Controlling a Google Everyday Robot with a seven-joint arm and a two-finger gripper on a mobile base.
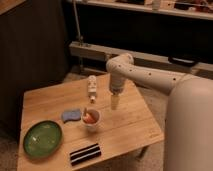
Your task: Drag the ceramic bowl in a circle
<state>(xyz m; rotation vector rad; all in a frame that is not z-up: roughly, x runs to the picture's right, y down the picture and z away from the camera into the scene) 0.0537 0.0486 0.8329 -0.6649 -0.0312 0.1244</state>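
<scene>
The ceramic bowl (43,138) is a wide, shallow, glossy green dish with a darker rim. It sits at the front left corner of the wooden table (130,125). My gripper (114,103) hangs from the white arm over the table's right middle, well to the right of the bowl and apart from it. It holds nothing that I can see.
A small white cup (91,119) with orange contents stands mid-table, a blue sponge (71,116) just left of it. A small bottle (92,87) stands at the back. A dark striped packet (85,153) lies at the front edge. The robot's white body (190,130) fills the right.
</scene>
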